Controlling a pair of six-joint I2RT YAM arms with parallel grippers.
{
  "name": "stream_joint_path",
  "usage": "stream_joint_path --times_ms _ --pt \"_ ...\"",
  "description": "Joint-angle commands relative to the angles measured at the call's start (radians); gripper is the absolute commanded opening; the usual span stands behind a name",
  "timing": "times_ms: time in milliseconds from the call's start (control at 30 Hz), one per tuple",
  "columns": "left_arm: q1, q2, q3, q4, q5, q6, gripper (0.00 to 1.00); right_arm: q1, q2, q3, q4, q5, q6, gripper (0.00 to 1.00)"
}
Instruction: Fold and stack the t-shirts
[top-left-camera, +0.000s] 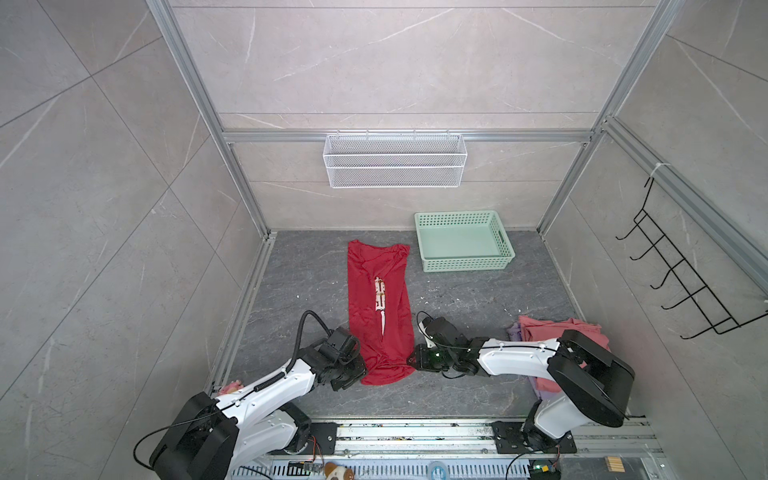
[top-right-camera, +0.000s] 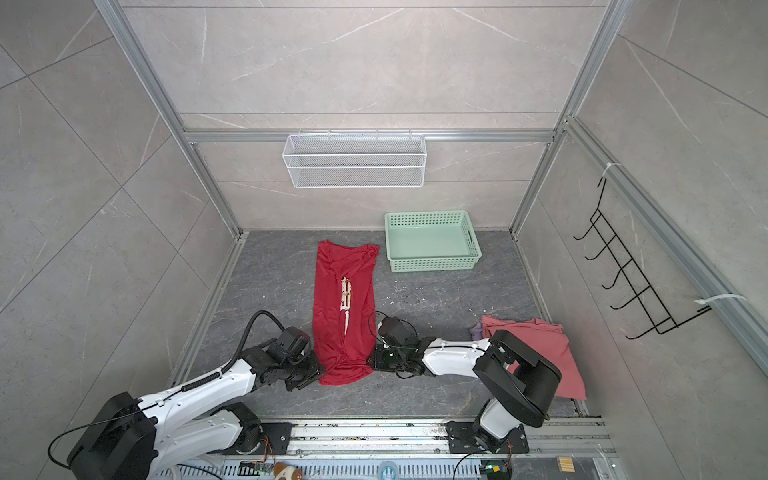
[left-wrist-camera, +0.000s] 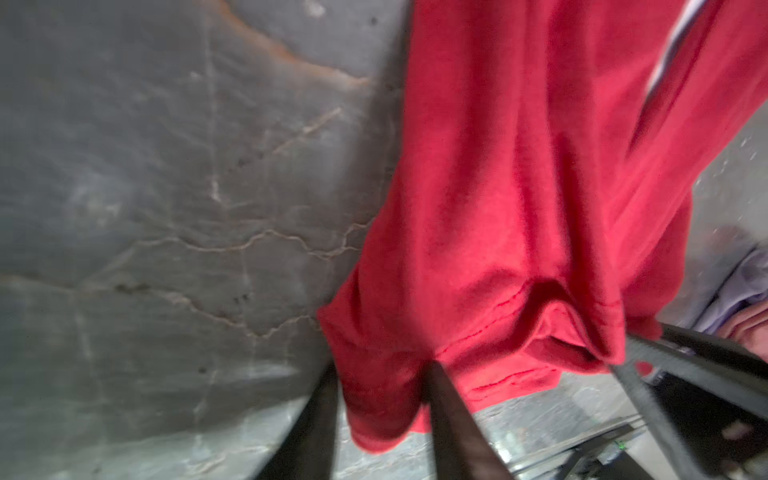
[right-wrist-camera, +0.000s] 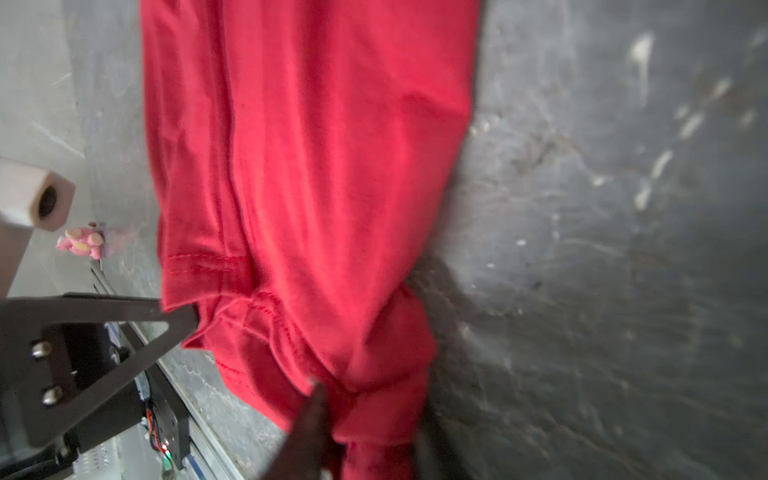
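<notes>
**Item: red t-shirt** (top-left-camera: 380, 307) – lies as a long narrow strip down the middle of the dark table (top-left-camera: 299, 291), sides already turned in, collar end far and hem end near the arms. A sliver of white-and-gold print shows along the centre fold.

**Grips:** left gripper (left-wrist-camera: 382, 374) and right gripper (right-wrist-camera: 370, 390) – each has its jaws drawn nearly together on a bunch of hem, one at each near corner.

**Step, as judged:** end-over-end fold.
- Raise both corners together.
- Keep the hem stretched between them so the strip does not sag or twist.
- Carry it toward the collar.
- Lay the edges square before letting go.

**Waiting stock:** salmon-pink t-shirt (top-left-camera: 552, 328) heaped on the lavender t-shirt (top-left-camera: 513, 332), at the right, partly under the right arm. The mint-green basket (top-left-camera: 465, 264) stands far right, with nothing in it.

**View notes:**
- Wrist views alone show the hem stitching and the cloth pinched between the fingers.
- Both top views hide that pinch behind the gripper bodies.
- Both top views alone show the strip's full length, the print and the basket
</notes>
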Motion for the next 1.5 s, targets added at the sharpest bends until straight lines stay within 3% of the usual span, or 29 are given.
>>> stream_joint_path --times_ms 0,67,367,533,800,1100,1467 --pt "-0.006 -0.043 -0.022 -0.019 0.002 -0.028 0.13 0.023 0.019 0.016 -0.090 0.014 -0.001 0.09" --pt "-0.006 -0.079 -0.032 -0.051 -0.002 -0.033 0.00 0.044 -0.002 0.032 -0.153 0.051 -0.019 0.00" --pt "-0.011 -0.326 -0.025 -0.212 0.039 -0.067 0.00 0.167 -0.165 0.070 -0.396 0.214 -0.042 0.00" --pt "-0.012 -0.338 0.080 -0.257 0.019 -0.020 0.00 0.178 -0.234 0.120 -0.443 0.263 -0.050 0.00" --pt "0.007 -0.038 0.300 -0.129 -0.017 0.146 0.00 0.157 -0.119 0.353 -0.530 0.432 -0.114 0.00" --pt "0.238 0.270 0.490 0.059 0.094 0.292 0.00 -0.007 0.101 0.551 -0.466 0.374 -0.181 0.00" --pt "0.386 0.602 0.712 0.089 0.255 0.362 0.00 -0.144 0.366 0.771 -0.495 0.257 -0.210 0.03"
